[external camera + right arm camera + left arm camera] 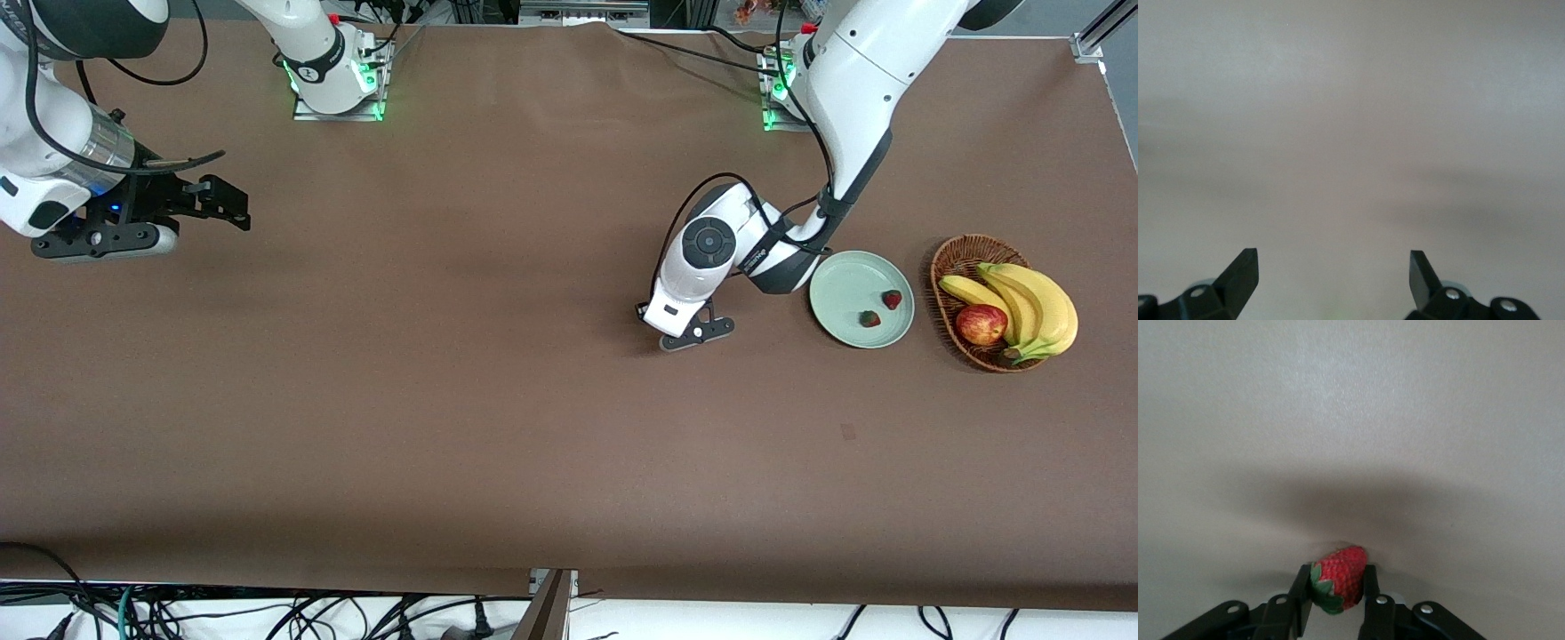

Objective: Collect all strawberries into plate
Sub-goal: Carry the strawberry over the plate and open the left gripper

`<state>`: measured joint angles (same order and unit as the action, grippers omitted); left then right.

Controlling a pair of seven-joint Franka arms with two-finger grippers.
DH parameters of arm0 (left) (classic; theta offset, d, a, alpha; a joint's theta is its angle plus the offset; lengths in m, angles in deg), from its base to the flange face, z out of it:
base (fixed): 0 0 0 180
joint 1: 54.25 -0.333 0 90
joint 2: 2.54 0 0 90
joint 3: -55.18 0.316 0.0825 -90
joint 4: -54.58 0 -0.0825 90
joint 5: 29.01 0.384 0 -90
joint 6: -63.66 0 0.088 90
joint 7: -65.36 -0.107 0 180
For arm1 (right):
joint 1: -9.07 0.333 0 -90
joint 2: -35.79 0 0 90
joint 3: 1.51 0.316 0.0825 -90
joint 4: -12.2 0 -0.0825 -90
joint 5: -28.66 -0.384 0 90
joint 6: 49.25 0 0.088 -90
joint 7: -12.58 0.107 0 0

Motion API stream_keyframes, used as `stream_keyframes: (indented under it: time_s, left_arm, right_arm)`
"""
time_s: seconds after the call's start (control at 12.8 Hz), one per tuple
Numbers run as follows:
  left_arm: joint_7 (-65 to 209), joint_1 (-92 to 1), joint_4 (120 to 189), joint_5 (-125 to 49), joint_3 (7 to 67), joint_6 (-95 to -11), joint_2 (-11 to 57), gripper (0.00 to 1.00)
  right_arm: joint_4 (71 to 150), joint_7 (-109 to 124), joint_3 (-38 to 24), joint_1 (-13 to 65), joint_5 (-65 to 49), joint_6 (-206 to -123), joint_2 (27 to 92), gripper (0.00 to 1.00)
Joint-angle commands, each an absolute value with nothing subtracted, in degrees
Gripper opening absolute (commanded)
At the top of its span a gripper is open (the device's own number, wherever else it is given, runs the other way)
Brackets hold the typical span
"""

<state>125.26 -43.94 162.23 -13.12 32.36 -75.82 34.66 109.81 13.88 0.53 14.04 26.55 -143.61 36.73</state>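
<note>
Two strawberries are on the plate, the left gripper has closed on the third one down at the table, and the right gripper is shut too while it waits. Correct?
Not quite: the right gripper is open; the right wrist view shows its fingers spread wide over bare table. The rest holds: two strawberries lie on the plate, and the left gripper is shut on the third strawberry.

Lab: bolted arm bases [336, 84], cables [133, 613]

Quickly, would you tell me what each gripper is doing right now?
Left gripper: shut on a strawberry, low over the table.
Right gripper: open, empty, waiting.
</note>
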Motion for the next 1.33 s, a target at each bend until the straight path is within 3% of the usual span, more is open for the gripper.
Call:
stream_keyframes:
  time_s: [0.0, 0.39, 0.55, 0.94, 1.25]
  left_arm:
    - [126.27, -45.36, 161.63, -11.26, 32.33, -73.89, 32.45, 0.21]
    - [110.51, -53.35, 161.81, -17.73, 32.32, -66.26, 26.57, 0.16]
    - [98.29, -53.9, 161.99, -22.05, 38.09, -61.52, 24.1, 0.16]
    - [70.84, -53.19, 169.44, -29.54, 51.64, -60.44, 18.65, 0.16]
    - [65.09, -53.37, 176.12, -30.24, 54.21, -65.08, 18.55, 0.17]
  right_arm:
    - [108.27, 12.93, 0.95, 13.21, 27.34, -143.03, 36.41, 1.0]
    - [104.49, 13.28, 0.86, 13.03, 28.83, -143.29, 37.02, 1.0]
    - [104.4, 13.63, 0.86, 13.29, 31.63, -143.29, 36.94, 1.0]
    - [104.4, 13.72, 0.86, 13.11, 31.47, -143.47, 37.73, 1.0]
    - [104.4, 13.64, 0.86, 13.2, 31.47, -142.94, 37.64, 1.0]
